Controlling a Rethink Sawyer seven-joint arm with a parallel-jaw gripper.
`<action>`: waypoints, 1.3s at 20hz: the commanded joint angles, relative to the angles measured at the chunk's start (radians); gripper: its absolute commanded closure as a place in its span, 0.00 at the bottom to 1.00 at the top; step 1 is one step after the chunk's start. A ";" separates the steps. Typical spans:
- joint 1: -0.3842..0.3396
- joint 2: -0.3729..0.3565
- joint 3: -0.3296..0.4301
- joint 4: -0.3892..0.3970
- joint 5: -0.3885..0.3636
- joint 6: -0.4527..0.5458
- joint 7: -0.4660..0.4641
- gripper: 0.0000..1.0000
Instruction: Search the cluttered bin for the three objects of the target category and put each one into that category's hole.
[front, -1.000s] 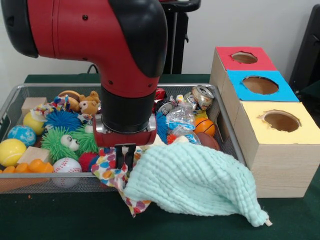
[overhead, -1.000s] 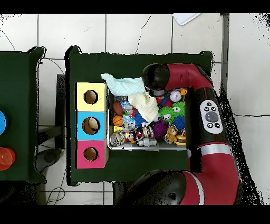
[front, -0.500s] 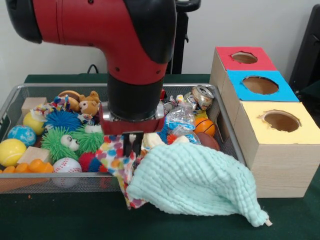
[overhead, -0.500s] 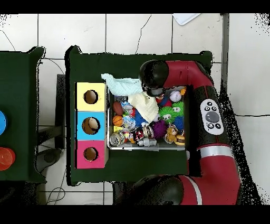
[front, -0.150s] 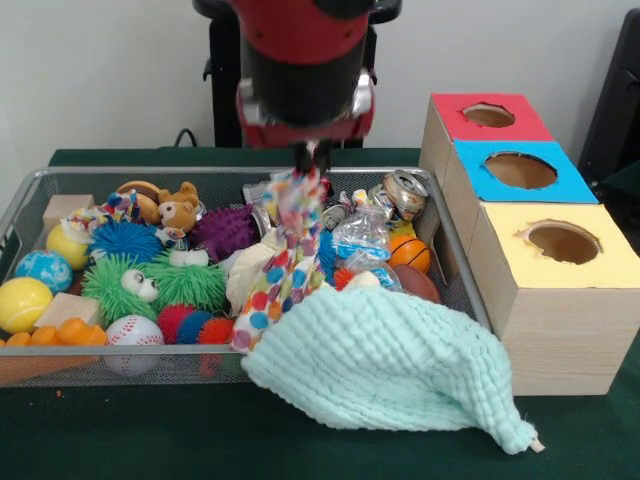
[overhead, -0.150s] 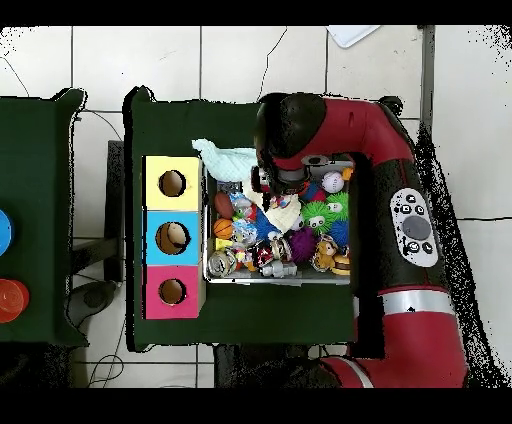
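The claw (front, -0.150s: 310, 158) is clenched on the top of a polka-dot cloth (front, -0.150s: 283, 262), which hangs in a long strip with its bottom end down at the wire bin's (front, -0.150s: 20, 205) near rim, by the mint green washcloth (front, -0.150s: 385, 365) that spills over that rim onto the table (front, -0.150s: 120, 435). If cloth is the target category, this is one of them. The three-hole box (front, -0.150s: 520, 230) sits just beside the bin at the table's edge. My worry: the dangling tail could snag the washcloth or the bin mesh and drag stuff along, or slip out since only a small pinch is held. Floppy cloth may also bunch at a hole.
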 joint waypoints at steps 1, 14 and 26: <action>0.033 -0.033 0.053 0.107 0.093 0.053 0.035 1.00; 0.172 -0.032 0.017 0.010 0.239 -0.153 0.224 1.00; 0.247 -0.053 -0.019 -0.223 0.323 0.218 0.342 1.00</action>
